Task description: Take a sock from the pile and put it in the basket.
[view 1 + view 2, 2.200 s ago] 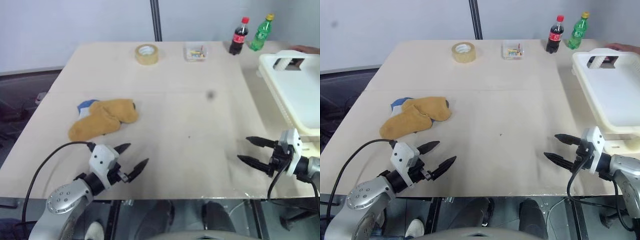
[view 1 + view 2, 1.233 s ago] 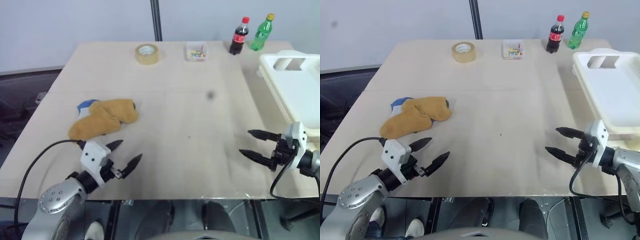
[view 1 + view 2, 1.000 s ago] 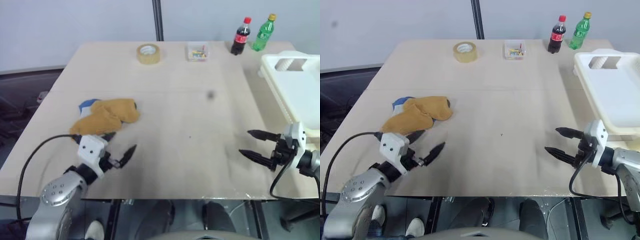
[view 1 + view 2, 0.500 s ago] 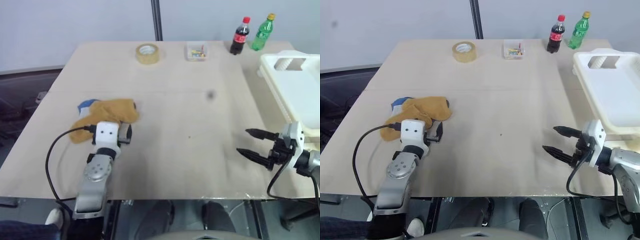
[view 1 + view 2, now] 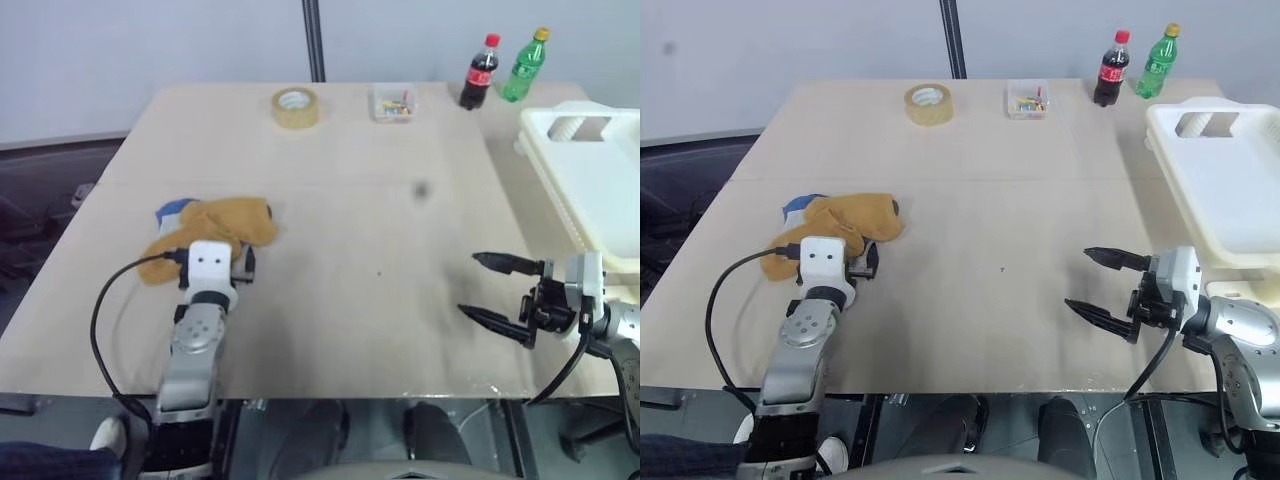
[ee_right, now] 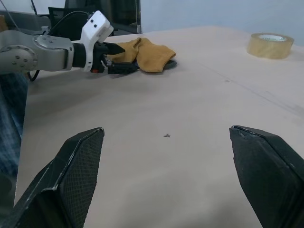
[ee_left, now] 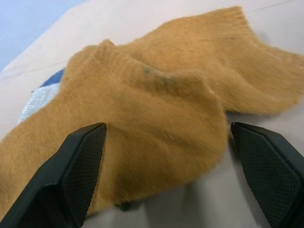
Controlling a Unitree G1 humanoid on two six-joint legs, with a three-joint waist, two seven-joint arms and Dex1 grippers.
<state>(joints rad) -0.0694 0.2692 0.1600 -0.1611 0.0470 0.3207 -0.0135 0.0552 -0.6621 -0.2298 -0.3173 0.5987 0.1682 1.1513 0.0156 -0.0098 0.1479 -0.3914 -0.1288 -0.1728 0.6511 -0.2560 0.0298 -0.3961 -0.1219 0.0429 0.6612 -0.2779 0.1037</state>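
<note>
The pile (image 5: 222,228) of socks lies on the table's left side: mustard-yellow ones on top, blue and light grey peeking out at its far left. My left gripper (image 5: 215,250) points forward into the pile's near edge. In the left wrist view its fingers (image 7: 80,161) stand wide open with a mustard sock (image 7: 152,109) between them. My right gripper (image 5: 468,283) hovers open over bare table near the front right, nothing between its fingers. The white basket (image 5: 590,190) stands at the table's right edge, just beyond the right gripper.
At the table's far edge stand a tape roll (image 5: 295,107), a small clear box (image 5: 392,103), a cola bottle (image 5: 479,72) and a green bottle (image 5: 522,65). The left arm's black cable loops over the front left edge.
My left arm has swung from pointing right to pointing forward and moved up to the pile, fingers now either side of a mustard sock. My right gripper drifted slightly left, still open.
</note>
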